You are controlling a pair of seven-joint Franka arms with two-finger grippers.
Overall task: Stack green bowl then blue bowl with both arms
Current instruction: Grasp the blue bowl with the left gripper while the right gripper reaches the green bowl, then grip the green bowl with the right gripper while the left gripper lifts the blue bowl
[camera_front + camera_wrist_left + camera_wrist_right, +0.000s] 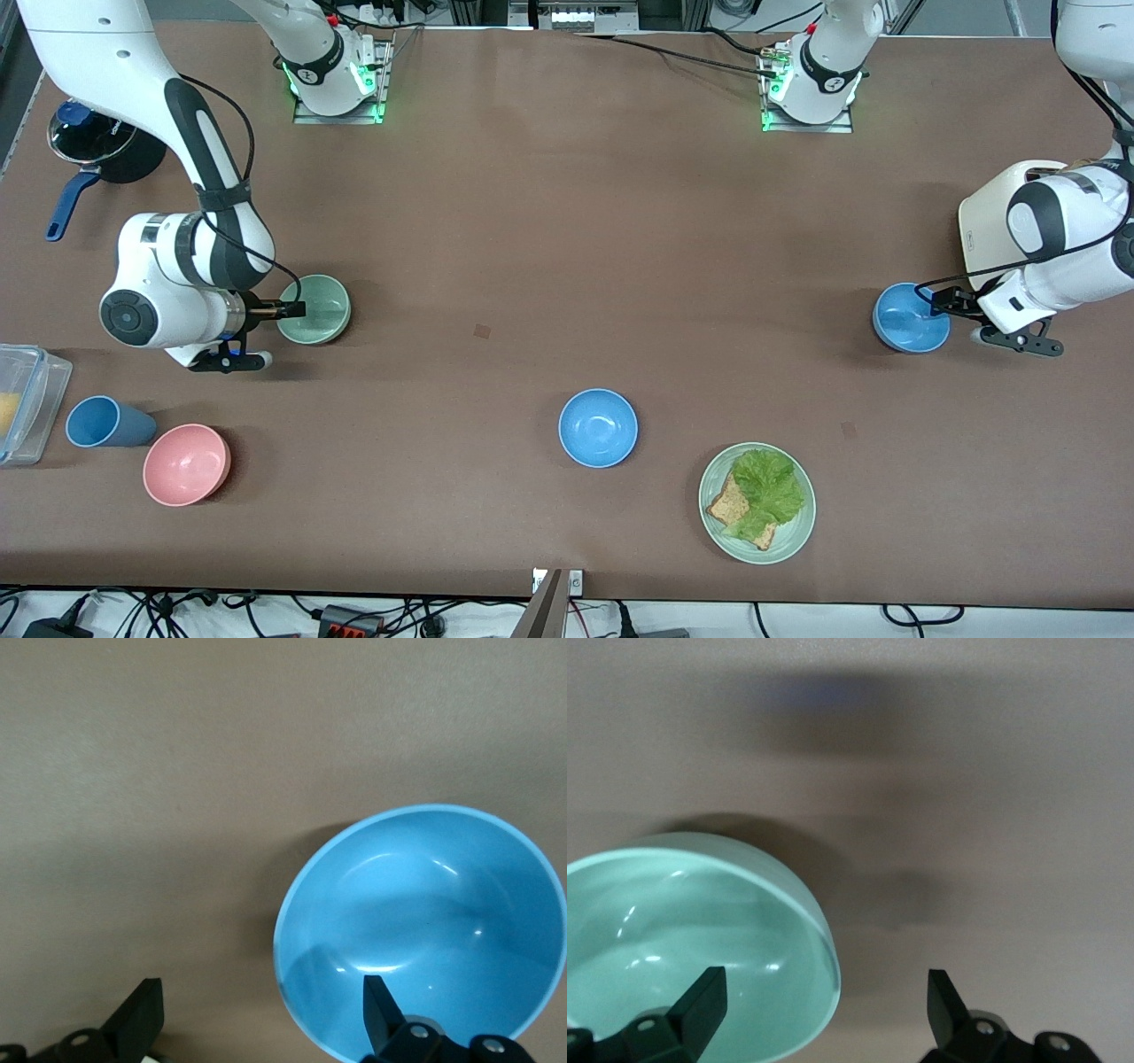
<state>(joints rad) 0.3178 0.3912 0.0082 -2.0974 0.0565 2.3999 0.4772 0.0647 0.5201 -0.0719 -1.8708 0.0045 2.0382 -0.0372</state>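
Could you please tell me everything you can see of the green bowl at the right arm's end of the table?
The green bowl is small, round, pale sage green, smooth and glossy like plastic or glazed ware. It sits upright and empty on the brown table. The open right gripper straddles its rim, one finger inside and one outside; contact cannot be confirmed.

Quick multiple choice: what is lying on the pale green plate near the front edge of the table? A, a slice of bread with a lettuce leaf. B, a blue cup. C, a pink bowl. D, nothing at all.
A: the front view shows the green plate carrying a slice of bread with a lettuce leaf lying partly over it.
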